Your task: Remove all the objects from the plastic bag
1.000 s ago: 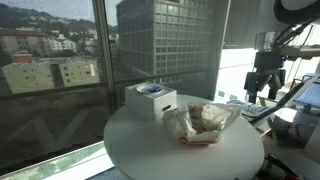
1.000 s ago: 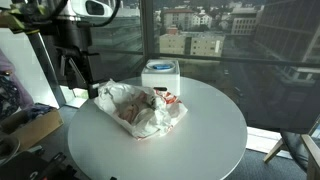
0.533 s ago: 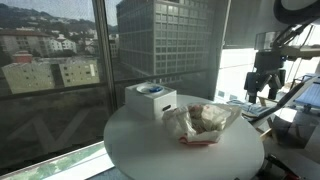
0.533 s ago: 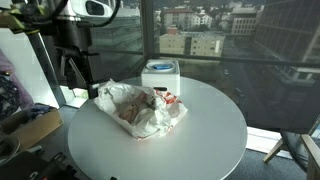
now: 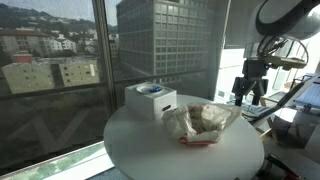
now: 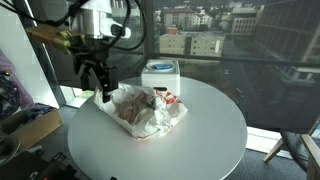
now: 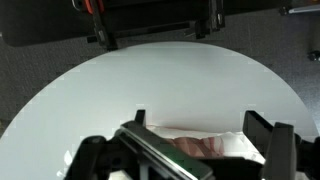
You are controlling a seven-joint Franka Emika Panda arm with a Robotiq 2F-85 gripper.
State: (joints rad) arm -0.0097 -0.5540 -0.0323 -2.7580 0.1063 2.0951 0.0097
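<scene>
A crumpled white plastic bag (image 5: 203, 122) lies on the round white table (image 5: 160, 150), with objects inside it, one reddish. It also shows in the exterior view (image 6: 143, 108) and at the bottom of the wrist view (image 7: 205, 143). My gripper (image 5: 247, 92) hangs open just above the bag's edge, also seen in the exterior view (image 6: 101, 88). In the wrist view the two fingers (image 7: 200, 130) stand apart with nothing between them and the bag below.
A white box with a white plate and a blue object on top (image 5: 150, 98) stands on the table beside the bag, also in the exterior view (image 6: 160, 76). Large windows run behind the table. Clutter and cables sit off the table's edge (image 6: 25, 125).
The arm has moved only slightly, and the open gripper is still near the bag's edge. The bag and box have not moved.
</scene>
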